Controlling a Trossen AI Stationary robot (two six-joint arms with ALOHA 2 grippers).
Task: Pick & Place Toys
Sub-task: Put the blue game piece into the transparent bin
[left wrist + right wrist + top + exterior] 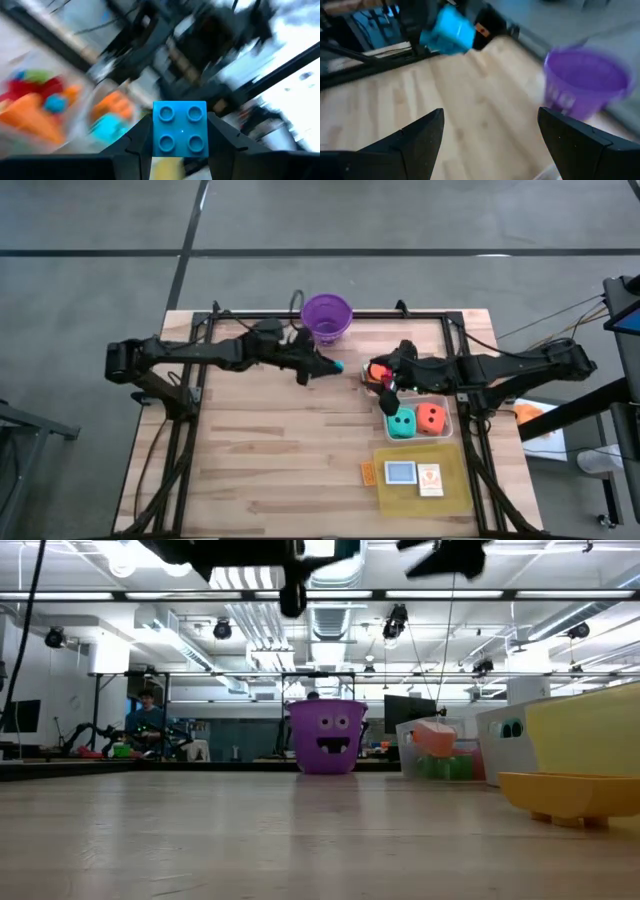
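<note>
left tool (180, 145): grasping blue block (179, 128), studs facing wrist, square, near bucket (327, 317) | right tool (490, 135): released, over tub (447, 423)

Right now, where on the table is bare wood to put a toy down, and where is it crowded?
Bare wood: the whole left half of the table, from below the left gripper, which holds a blue block, across to the yellow tray. Crowded: the right side, with the clear tub holding dice, the tray's cards, and the right gripper, and the top centre, with the purple bucket.
</note>
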